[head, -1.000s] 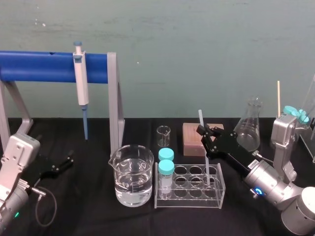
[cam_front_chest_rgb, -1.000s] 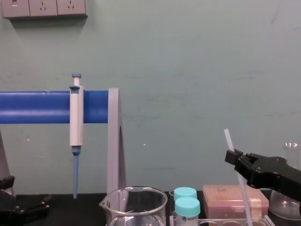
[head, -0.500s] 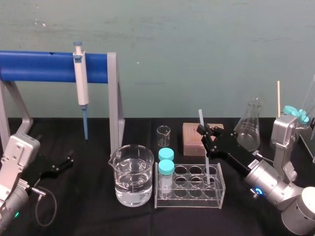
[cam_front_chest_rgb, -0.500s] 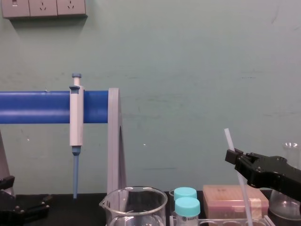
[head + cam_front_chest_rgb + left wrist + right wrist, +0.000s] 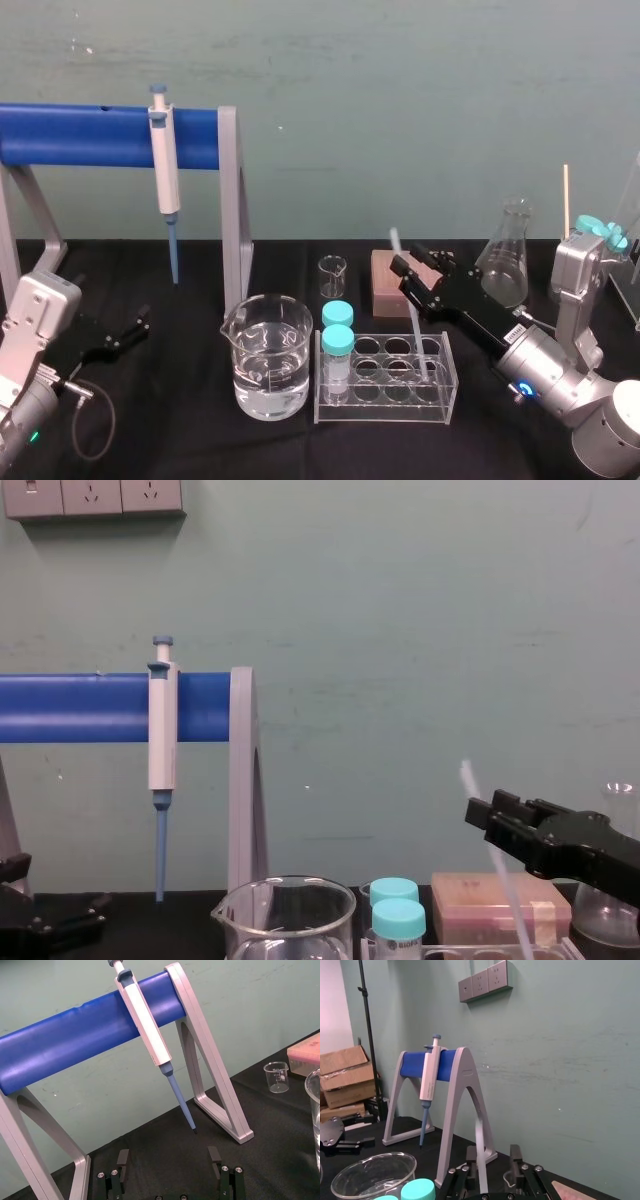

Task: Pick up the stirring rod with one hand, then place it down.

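A black-draped desk (image 5: 180,430) spans the scene before us, and on its far left stands the biggest thing on it, a grey-legged stand with a blue crossbar (image 5: 90,135). On the right, the right arm reaches in from the near right corner, and its end effector (image 5: 408,272) hangs above the right part of a clear test-tube rack (image 5: 385,392), its fingers opening around the stirring rod (image 5: 415,330). At the near left edge the left end effector (image 5: 168,1160) sits low over the desk, well apart from the glassware, with its fingers (image 5: 122,1160) spread and nothing between them. Near the middle we see a large beaker (image 5: 267,370) part-filled with clear liquid, and the rack lies just to its right. A conical flask (image 5: 505,255) leans at the far right, and a pinkish-brown box (image 5: 384,285) lies behind the rack. A white pipette (image 5: 163,160) with a blue tip hangs on the crossbar. Two teal-capped tubes (image 5: 337,345) stand in the rack's left column, and a small empty beaker (image 5: 332,277) sits just behind them. The rod itself is off the desk and tilted: its top leans left above the fingers, and its lower end dips into a right-hand well of the rack; we cannot tell whether it touches the bottom.
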